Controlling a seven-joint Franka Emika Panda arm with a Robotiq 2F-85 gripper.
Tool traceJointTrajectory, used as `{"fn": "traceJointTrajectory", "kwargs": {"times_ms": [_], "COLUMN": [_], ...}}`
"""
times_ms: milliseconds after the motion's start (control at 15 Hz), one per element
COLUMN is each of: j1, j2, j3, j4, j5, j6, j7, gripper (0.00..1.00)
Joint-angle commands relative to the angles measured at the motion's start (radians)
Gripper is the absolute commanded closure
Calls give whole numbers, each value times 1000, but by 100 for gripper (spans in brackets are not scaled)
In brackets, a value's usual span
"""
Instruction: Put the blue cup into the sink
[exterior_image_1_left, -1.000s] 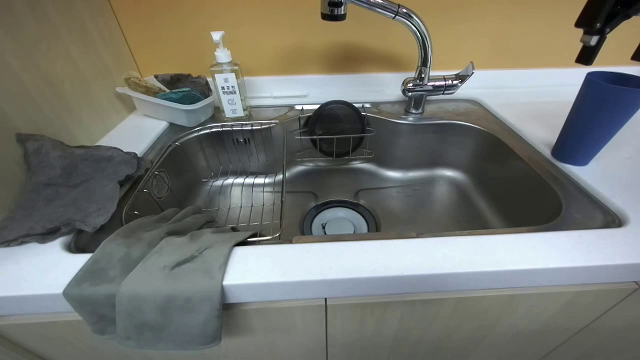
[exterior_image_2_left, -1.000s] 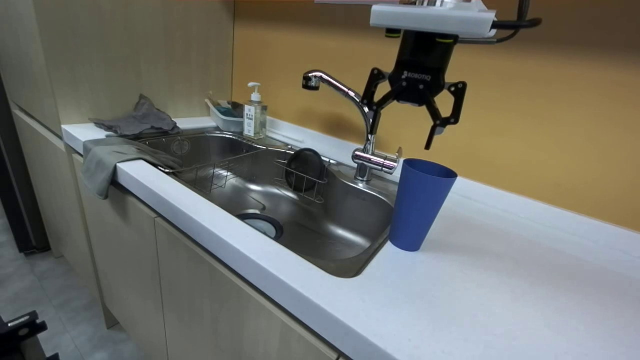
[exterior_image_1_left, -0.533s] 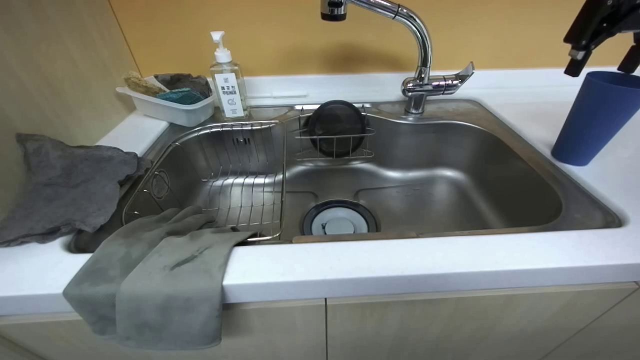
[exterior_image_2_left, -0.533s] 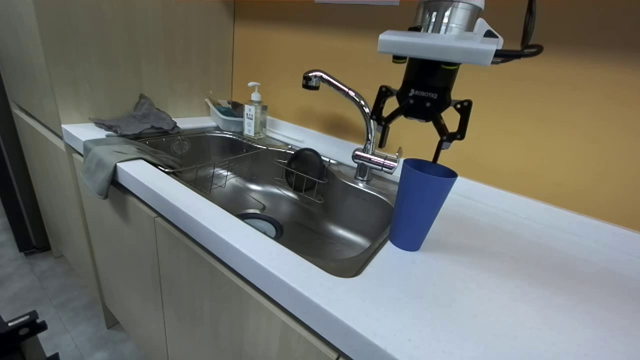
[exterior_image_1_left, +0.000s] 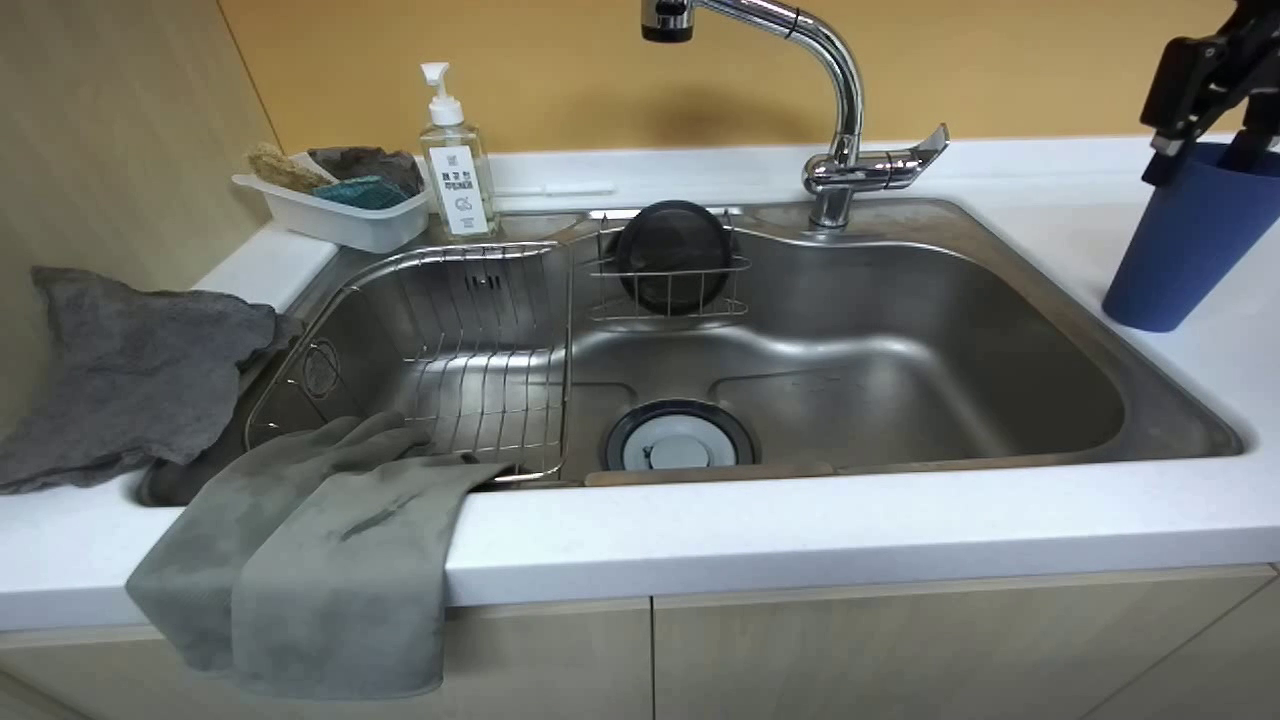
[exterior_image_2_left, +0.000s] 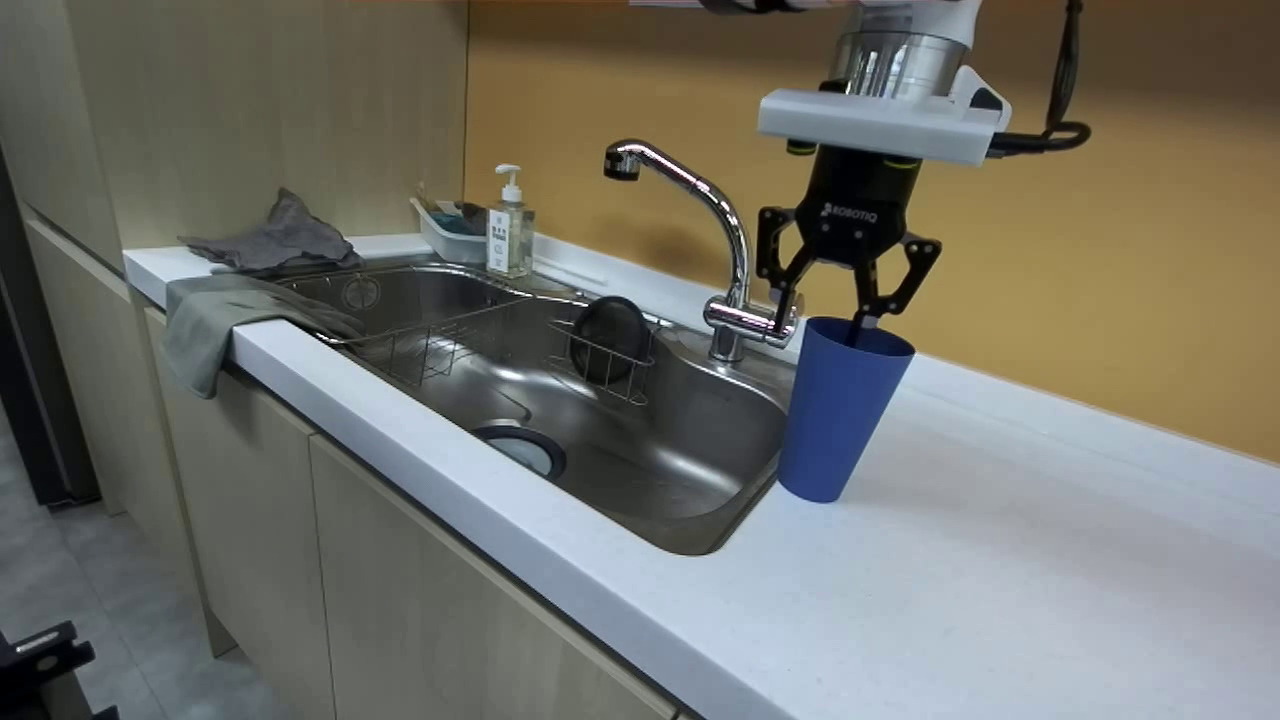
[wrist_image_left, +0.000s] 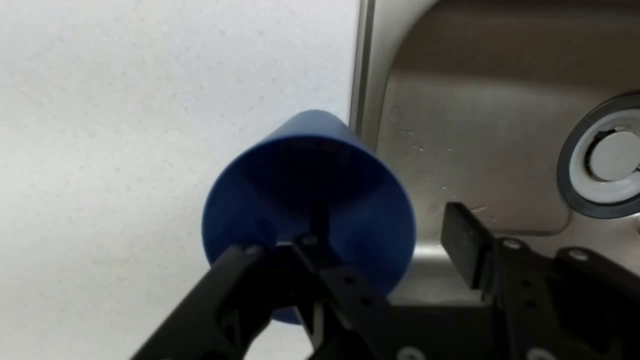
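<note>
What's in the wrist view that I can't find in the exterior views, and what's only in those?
Only in the wrist view: the deep, dark inside of the blue cup, seen from above.

Only in both exterior views: the soap bottle, the shiny faucet, the white tray and the dark gray cloth.

In all of them: the cup, the sink, its drain, the white counter and the open pincer across the cup's rim.

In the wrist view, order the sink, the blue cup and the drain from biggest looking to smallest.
Largest: the sink, though cut off by the frame.
Next: the blue cup, helped by being nearer the camera.
Smallest: the drain, also cut off.
</note>
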Motion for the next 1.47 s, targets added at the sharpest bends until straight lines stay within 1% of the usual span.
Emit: {"fn": "traceJointTrajectory", "kwargs": {"times_ms": [0,267,333,600,867,1133,1400], "j1": [-4,2,6,40,100,156,188], "j2": [-31,-59,-68,-126,-151,-101,-22], "j3": [0,2,3,21,64,104,114], "j4": [-45,-81,-90,-130,-156,-143,-112], "j5": [24,27,23,1,-29,-80,-138], "j6": [18,12,14,22,31,54,84], "j7": [-7,1,7,23,59,107,165], "gripper": [69,95,99,99,99,99,99]}}
